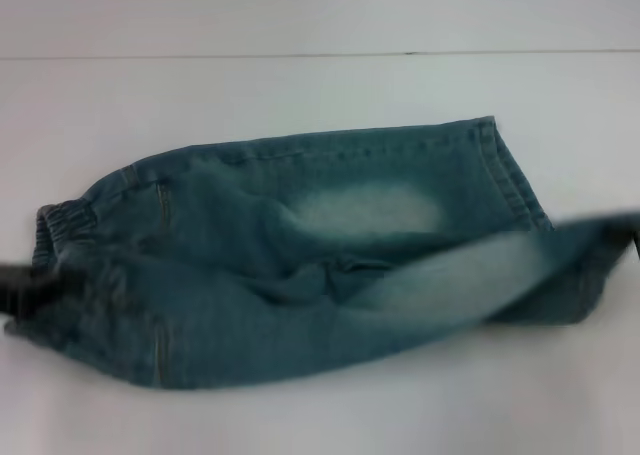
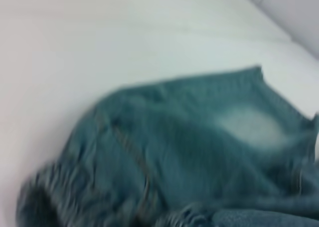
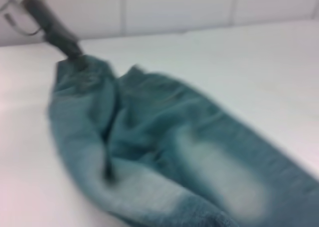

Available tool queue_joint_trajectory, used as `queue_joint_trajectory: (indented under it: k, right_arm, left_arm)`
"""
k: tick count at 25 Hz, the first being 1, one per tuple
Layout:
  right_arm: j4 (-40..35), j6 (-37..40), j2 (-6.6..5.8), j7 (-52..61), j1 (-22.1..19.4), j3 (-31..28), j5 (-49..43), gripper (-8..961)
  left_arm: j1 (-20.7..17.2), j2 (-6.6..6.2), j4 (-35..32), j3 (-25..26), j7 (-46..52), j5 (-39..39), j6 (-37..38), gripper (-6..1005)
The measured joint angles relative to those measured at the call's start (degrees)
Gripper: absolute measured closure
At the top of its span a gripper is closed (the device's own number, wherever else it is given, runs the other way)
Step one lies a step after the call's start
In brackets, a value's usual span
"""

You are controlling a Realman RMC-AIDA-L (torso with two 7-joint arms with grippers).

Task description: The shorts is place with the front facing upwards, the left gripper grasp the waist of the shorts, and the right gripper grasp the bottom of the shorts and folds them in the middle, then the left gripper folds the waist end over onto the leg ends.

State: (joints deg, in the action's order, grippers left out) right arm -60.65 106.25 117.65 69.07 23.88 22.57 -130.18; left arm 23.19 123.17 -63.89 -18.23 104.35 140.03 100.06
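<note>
Blue denim shorts (image 1: 300, 245) lie across the white table, waist to the left and legs to the right. My left gripper (image 1: 18, 287) is a dark blur at the left edge, against the elastic waist. The right wrist view shows the left gripper (image 3: 70, 50) shut on the waist of the shorts (image 3: 164, 137). At the right edge of the head view, my right gripper (image 1: 632, 237) holds the hem of the near leg, which is lifted off the table and stretched. The far leg lies flat. In the left wrist view only the shorts (image 2: 199, 147) show.
The white table (image 1: 300, 95) runs back to a seam line where a wall begins. Bare surface lies behind and in front of the shorts.
</note>
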Motion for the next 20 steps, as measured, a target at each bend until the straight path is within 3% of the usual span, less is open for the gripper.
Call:
queue_joint_trajectory:
  k: [6,13,20]
  right_arm:
    - [1.73,-12.20,2.23,0.84,3.91,0.97,2.22,939]
    - [7.56,-25.84,2.09,0.70,6.65,2.17,6.17,938]
    - [18.44,-42.54,2.13,-4.51,9.72,6.54,9.73,938]
  left_arm:
    - [2.93,0.25,0.38,-0.25,2.53,-4.28,-4.01,962]
    - [5.45,0.24,3.16,-0.91,5.07,-7.14,-13.17,961]
    - [6.51,0.59,8.70,-2.48,4.04,-9.58,-25.99,953]
